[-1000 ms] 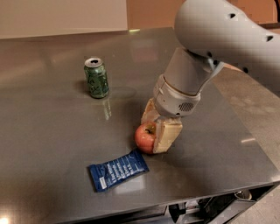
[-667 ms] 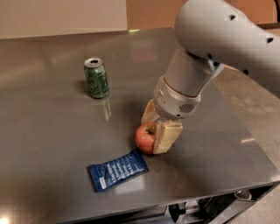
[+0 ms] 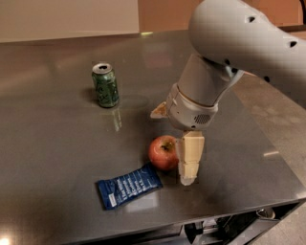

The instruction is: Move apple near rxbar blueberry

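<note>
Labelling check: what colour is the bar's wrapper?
Dark blue, white lettering; camera view. The bar lies by the apple, end effector at the apple.

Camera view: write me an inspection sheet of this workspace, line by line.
Surface: grey metal table, reflective; no spills seen.
Job's things: apple sits stem up, close beside the far end of the rxbar blueberry, which lies flat.
Clutter: green soda can stands upright farther back, apart from both.
Grippers: gripper is low at the apple with its fingers spread; the near finger stands against the apple's side, tip above the table.
Cables: nothing seen.
Surroundings: pale wall behind the table; floor past its far side edge.
</note>
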Robot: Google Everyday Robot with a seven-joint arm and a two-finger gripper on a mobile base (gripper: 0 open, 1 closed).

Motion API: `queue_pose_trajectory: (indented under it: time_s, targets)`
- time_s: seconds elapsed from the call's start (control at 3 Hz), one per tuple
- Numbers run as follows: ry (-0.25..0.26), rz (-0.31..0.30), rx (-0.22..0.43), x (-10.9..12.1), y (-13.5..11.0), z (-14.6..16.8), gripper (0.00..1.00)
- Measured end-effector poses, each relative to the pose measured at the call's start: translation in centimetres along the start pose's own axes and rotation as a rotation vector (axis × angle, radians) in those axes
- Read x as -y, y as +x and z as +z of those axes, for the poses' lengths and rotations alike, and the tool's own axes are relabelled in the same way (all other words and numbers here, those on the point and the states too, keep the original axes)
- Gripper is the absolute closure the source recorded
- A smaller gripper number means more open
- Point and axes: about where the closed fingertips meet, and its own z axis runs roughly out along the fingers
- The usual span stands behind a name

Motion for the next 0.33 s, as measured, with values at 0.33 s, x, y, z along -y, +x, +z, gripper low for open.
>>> queue_pose_trajectory:
  time_s: [0.33]
  targets:
    - [0.000,0.000,0.000,0.00,0.00,0.00,0.00]
